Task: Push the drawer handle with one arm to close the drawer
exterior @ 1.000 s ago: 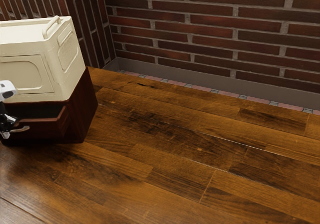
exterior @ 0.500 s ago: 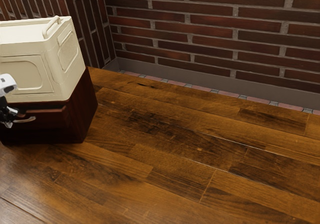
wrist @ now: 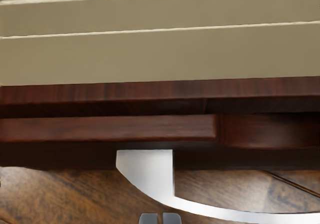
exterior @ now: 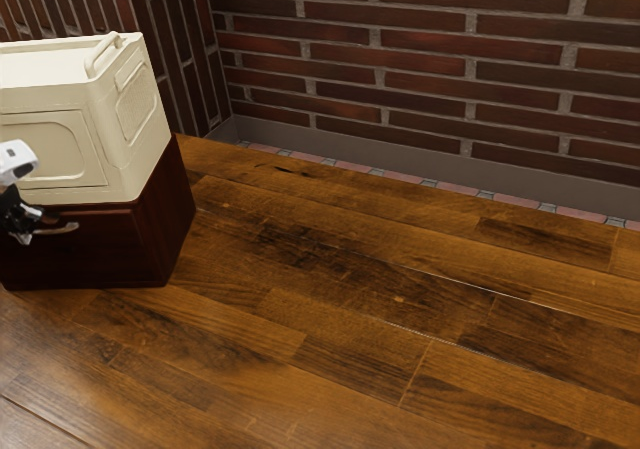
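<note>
At the exterior view's left edge, my black gripper (exterior: 26, 231) is beside the end of the silver handle (exterior: 62, 229) on the dark red drawer (exterior: 95, 247). The drawer's front looks about flush with its cabinet (exterior: 172, 209). Seen from the wrist, my gripper (wrist: 160, 218) is shut, its two grey tips side by side close to the curve of the handle (wrist: 150, 176). Whether they touch it I cannot tell. Above the handle run the drawer's front edge (wrist: 105, 129) and the cabinet's edge (wrist: 150, 89), with a dark line between them.
A cream box (exterior: 60, 149) with a raised bar on top sits on the cabinet. The wooden floor (exterior: 350, 309) spreads toward the exterior view's right, and brick walls (exterior: 420, 59) rise behind.
The drawer has slid inward from partly open to about flush with the cabinet. My hand and the handle have moved in the same direction, toward the cabinet.
</note>
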`<state>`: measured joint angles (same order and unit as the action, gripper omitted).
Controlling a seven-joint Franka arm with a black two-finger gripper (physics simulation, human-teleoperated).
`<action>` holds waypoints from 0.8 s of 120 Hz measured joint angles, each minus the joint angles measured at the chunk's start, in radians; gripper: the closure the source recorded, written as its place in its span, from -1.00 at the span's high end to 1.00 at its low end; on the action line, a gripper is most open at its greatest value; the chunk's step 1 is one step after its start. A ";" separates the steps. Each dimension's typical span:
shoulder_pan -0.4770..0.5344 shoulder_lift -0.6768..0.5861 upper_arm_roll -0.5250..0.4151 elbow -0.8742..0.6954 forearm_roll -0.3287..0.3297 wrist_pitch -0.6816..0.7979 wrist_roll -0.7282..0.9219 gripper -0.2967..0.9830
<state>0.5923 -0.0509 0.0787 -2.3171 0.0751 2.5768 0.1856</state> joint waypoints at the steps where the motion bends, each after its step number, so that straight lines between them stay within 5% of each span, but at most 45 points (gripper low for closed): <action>1: 0.000 0.001 0.000 0.001 0.000 0.001 0.000 -0.69; 50: 0.017 0.013 -0.010 0.022 -0.009 0.007 -0.002 -0.69; 68: 0.000 -0.117 -0.027 0.021 -0.013 -0.186 -0.019 -0.68; 96: 0.009 -0.342 -0.050 -0.072 -0.066 -0.564 -0.046 0.00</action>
<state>0.6014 -0.3930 0.0287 -2.3891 0.0091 2.0131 0.1399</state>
